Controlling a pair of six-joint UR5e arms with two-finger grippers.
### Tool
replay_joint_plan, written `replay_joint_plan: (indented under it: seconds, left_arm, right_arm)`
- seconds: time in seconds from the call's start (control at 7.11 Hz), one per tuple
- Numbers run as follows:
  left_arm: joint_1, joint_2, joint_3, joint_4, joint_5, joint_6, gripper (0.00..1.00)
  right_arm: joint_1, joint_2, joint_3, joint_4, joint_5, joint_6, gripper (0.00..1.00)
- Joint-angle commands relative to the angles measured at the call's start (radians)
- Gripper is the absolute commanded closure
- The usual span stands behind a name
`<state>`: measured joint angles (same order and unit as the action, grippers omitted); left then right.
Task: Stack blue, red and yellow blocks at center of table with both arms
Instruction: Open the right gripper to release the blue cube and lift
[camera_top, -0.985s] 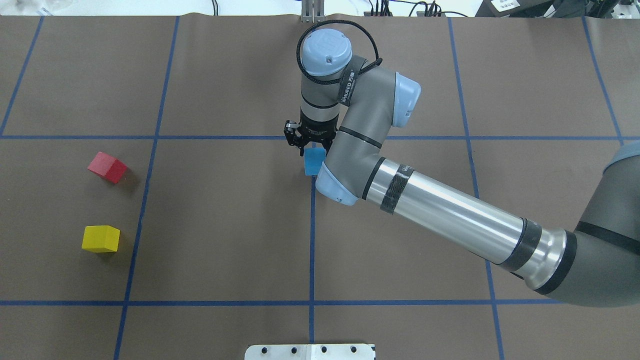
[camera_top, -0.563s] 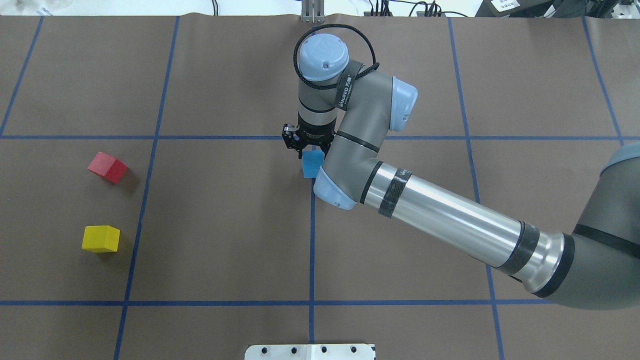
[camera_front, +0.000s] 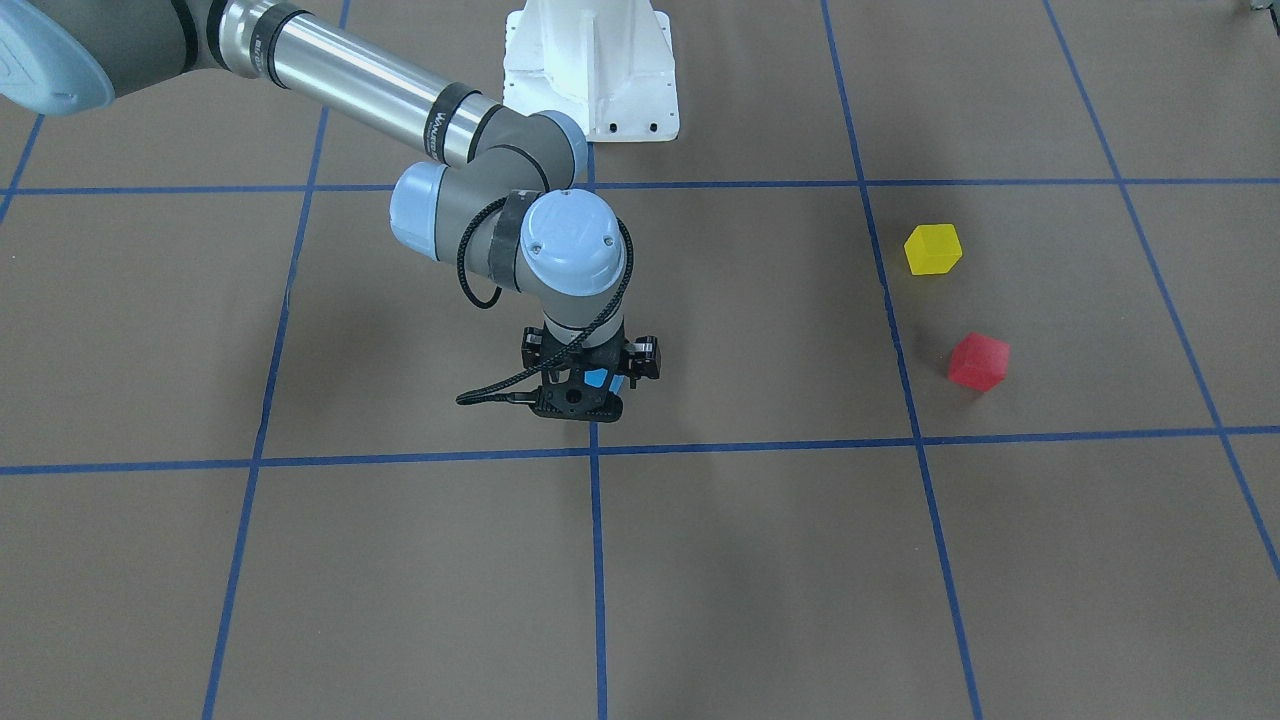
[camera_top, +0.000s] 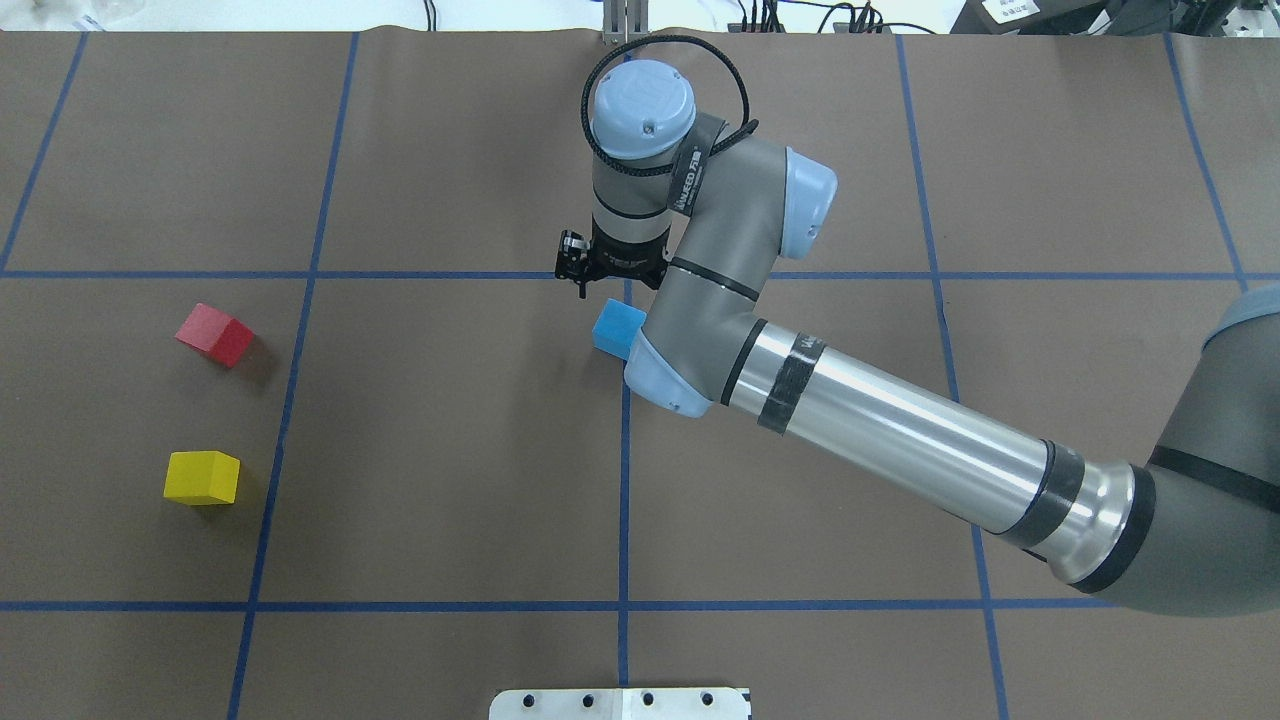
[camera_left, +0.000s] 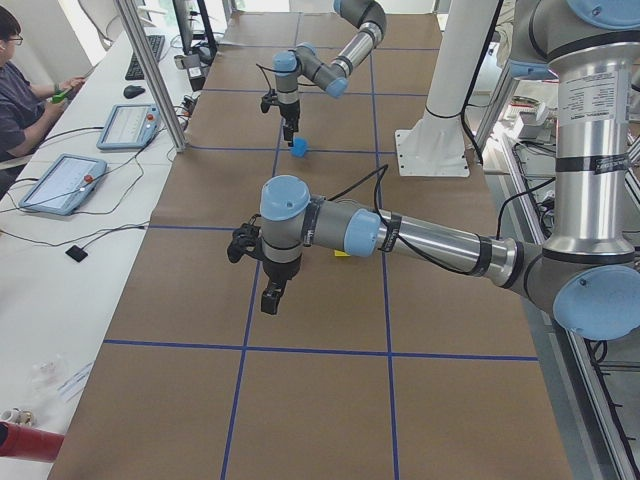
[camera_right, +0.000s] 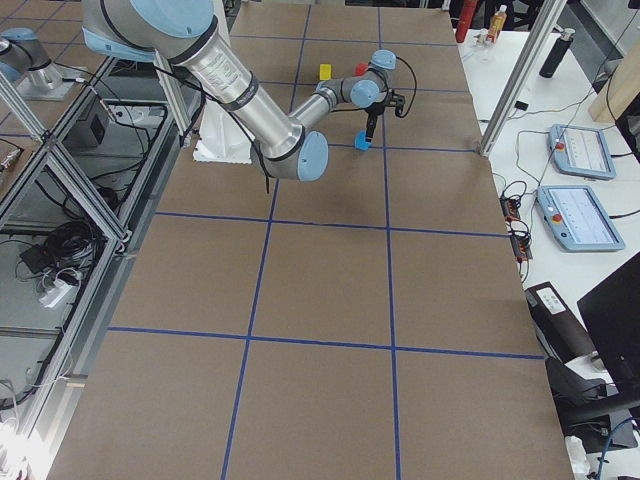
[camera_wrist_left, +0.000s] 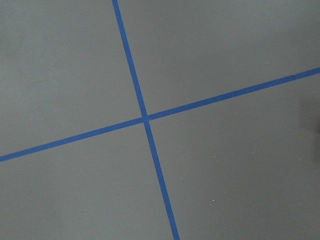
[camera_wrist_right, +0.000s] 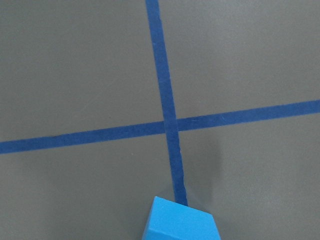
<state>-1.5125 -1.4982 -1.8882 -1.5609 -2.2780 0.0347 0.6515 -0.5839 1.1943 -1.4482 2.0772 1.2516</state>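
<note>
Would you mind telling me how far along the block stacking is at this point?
Done: the blue block sits on the table by the centre cross, free of the right gripper just above it. In hand: nothing; the left gripper hovers over bare table. Left: the red block and yellow block both lie unstacked on the robot's left side.

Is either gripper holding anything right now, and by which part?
Nothing is held. The blue block lies on the table, free of the right gripper above it; red block and yellow block lie apart from the left gripper.
</note>
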Motion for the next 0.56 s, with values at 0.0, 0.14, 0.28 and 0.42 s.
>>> replay_joint_plan:
  seconds: [0.0, 0.14, 0.28, 0.42]
  left_arm:
    - [0.109, -0.025, -0.090, -0.004, 0.011, -0.268, 0.01]
    - [0.202, -0.036, -0.136, -0.011, 0.014, -0.357, 0.01]
    - [0.263, -0.037, -0.138, -0.106, 0.014, -0.367, 0.01]
    - [0.335, -0.037, -0.132, -0.187, 0.015, -0.368, 0.01]
  right_arm:
    - [0.115, -0.067, 0.129, -0.009, 0.131, -0.027, 0.01]
    - [0.160, -0.153, 0.216, -0.009, 0.145, -0.093, 0.01]
    - [0.231, -0.225, 0.270, -0.023, 0.197, -0.186, 0.01]
    - [0.296, -0.300, 0.324, -0.044, 0.222, -0.289, 0.01]
